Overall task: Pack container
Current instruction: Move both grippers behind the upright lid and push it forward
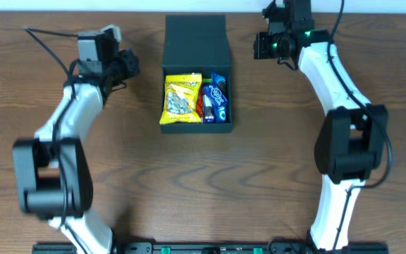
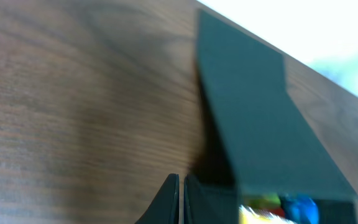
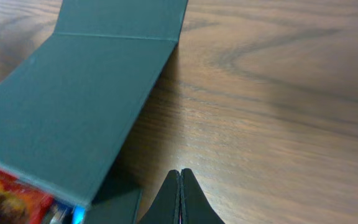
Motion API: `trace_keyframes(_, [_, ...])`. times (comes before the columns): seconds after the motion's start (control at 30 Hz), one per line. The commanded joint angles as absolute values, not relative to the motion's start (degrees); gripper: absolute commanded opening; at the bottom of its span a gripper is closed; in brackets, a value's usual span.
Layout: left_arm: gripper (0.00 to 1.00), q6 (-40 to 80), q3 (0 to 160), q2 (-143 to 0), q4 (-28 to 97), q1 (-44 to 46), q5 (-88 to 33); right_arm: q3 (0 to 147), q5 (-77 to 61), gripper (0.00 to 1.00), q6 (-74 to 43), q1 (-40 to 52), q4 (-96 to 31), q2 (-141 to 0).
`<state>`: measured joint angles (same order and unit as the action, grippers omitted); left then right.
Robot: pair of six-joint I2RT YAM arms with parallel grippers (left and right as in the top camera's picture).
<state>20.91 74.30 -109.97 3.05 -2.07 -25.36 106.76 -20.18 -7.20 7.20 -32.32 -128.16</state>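
Note:
The dark teal container [image 1: 196,42] stands at the table's back centre with its flap lid open and extending back away from the box. Inside lie a yellow snack packet [image 1: 182,97] and blue and red packets [image 1: 216,99]. My left gripper [image 1: 129,67] is shut and empty, just left of the box; its wrist view shows the lid [image 2: 260,118] to the right of the fingers [image 2: 182,186]. My right gripper [image 1: 263,46] is shut and empty, just right of the box; its wrist view shows the lid [image 3: 73,106] to the left of the fingers [image 3: 180,180].
Bare wooden table [image 1: 203,183] lies all around the box. The table's far edge runs just behind the container. The arm bases stand at the front left and front right.

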Motion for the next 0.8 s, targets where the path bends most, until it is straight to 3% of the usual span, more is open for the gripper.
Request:
trace_keyframes(0.0, [0.06,24.7,84.5,-118.0,7.5,-2.2,-31.6,107.7,-28.7,0.01,-11.1,6.0,-30.9,-133.8])
trace_keyframes(0.3, [0.06,25.6,110.4,-138.0,25.4,-1.5,-35.9,114.3,-36.1,0.01,-13.3,6.1,-30.6,-142.2])
trace_keyframes(0.77, [0.06,29.5,113.8,-143.0,27.0,1.5,-41.7,114.7,-40.2,0.01,-13.3,8.3,-31.2,-143.2])
